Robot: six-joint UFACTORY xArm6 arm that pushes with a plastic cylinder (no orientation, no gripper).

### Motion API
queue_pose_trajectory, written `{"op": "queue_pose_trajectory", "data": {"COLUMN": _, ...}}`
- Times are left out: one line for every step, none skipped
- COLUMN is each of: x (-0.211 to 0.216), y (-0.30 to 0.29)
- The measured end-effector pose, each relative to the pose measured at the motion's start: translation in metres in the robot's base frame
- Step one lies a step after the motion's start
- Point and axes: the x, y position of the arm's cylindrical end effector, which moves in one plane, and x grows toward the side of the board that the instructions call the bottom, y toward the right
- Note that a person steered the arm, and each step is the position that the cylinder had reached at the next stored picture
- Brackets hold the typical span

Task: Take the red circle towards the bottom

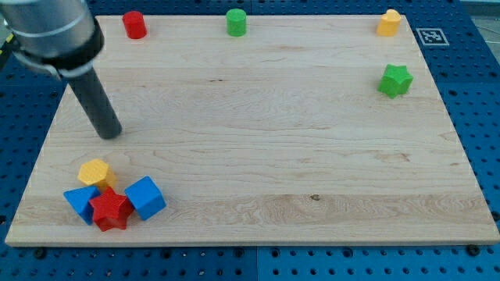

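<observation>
The red circle (134, 24) stands at the view's top left, near the board's top edge. My tip (109, 133) rests on the board at the left, well below the red circle and apart from it. It is above the cluster at the bottom left: a yellow block (95, 172), a blue triangle-like block (80, 200), a red star (110, 211) and a blue cube (145, 197).
A green circle (236, 22) sits at the top middle. A yellow block (388, 23) is at the top right, with a green star (395, 80) below it. The wooden board (258, 156) lies on a blue pegboard. A marker tag (431, 36) is at the top right.
</observation>
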Motion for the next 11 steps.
{"op": "queue_pose_trajectory", "data": {"x": -0.067, "y": -0.028}}
{"op": "queue_pose_trajectory", "data": {"x": -0.134, "y": -0.059}}
{"op": "queue_pose_trajectory", "data": {"x": -0.197, "y": -0.079}}
{"op": "queue_pose_trajectory", "data": {"x": -0.246, "y": -0.076}}
{"op": "queue_pose_trajectory", "data": {"x": -0.256, "y": -0.052}}
{"op": "queue_pose_trajectory", "data": {"x": -0.247, "y": -0.008}}
{"op": "queue_pose_trajectory", "data": {"x": -0.233, "y": 0.025}}
{"op": "queue_pose_trajectory", "data": {"x": -0.203, "y": 0.035}}
{"op": "queue_pose_trajectory", "data": {"x": -0.166, "y": 0.051}}
{"op": "queue_pose_trajectory", "data": {"x": -0.127, "y": 0.064}}
{"op": "queue_pose_trajectory", "data": {"x": -0.101, "y": 0.06}}
